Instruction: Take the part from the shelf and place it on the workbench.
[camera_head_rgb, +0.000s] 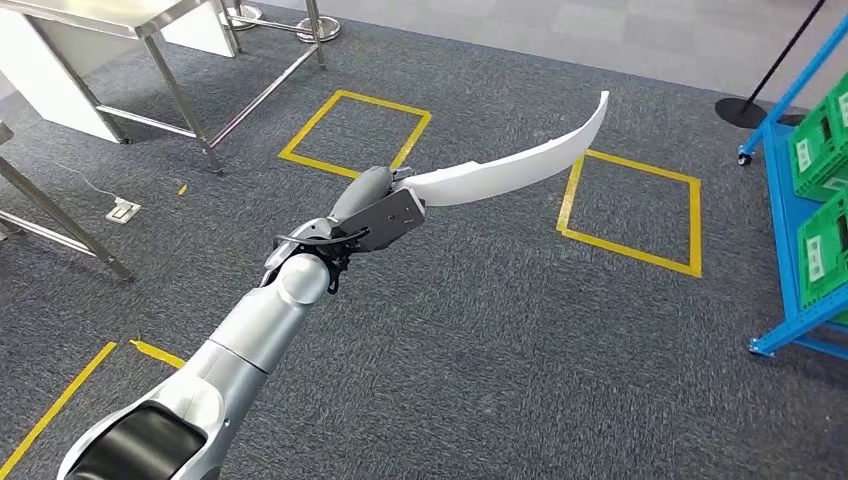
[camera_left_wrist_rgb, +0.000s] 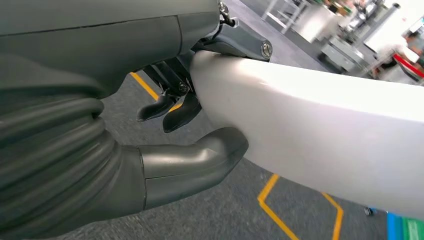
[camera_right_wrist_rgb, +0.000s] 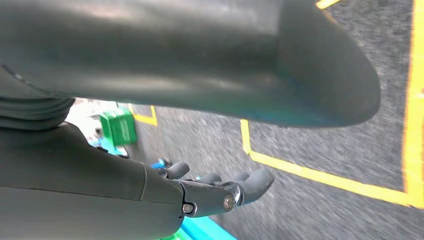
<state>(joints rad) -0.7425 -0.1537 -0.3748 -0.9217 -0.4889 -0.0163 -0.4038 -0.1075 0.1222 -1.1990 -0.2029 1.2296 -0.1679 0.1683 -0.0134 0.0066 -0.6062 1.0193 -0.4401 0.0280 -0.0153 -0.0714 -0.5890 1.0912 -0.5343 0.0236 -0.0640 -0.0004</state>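
Note:
The part is a long, curved white panel that tapers to a point. My left hand grips its thick end and holds it out over the grey carpet, the tip pointing toward the blue shelf. Up close, the white part lies across my left hand, with the grey thumb under it and the dark fingers curled at its end. My right hand hangs above the carpet, fingers stretched out and apart, holding nothing.
A steel workbench with slanted legs stands at the back left, a second steel leg nearer on the left. Yellow tape squares mark the carpet. Green crates sit in the blue shelf at the right. A black stand base sits behind it.

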